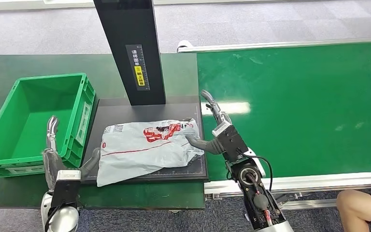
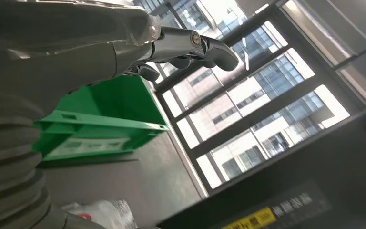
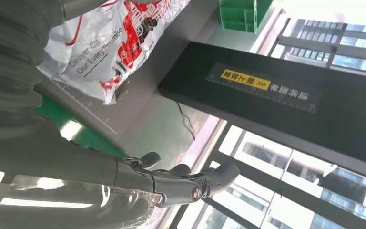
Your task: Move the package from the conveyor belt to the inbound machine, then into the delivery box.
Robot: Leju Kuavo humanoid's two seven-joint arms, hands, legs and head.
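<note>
Nearest the camera, the two silver arms come up from below. The left hand (image 1: 53,154) stands at the near left corner of the black platform (image 1: 125,108), fingers apart and pointing up along the front wall of the bin, thumb reaching toward the package's near left corner; it holds nothing. In the left wrist view the same hand's fingers (image 2: 190,45) stretch out loosely curved, nothing between them.

Over to the right hand (image 1: 217,133): it sits at the platform's right edge, fingers raised and spread over the belt's margin, thumb laid against the right end of the package, no grasp closed on it. Its wrist view shows the fingers (image 3: 190,183) extended and bare.

One package (image 1: 147,147), a grey mailer with red print, lies flat on the platform under the black post (image 1: 133,48).

One green bin (image 1: 34,121) sits left of the platform. One green belt (image 1: 294,106) runs off to the right. A person's knee (image 1: 355,205) shows at the lower right.
</note>
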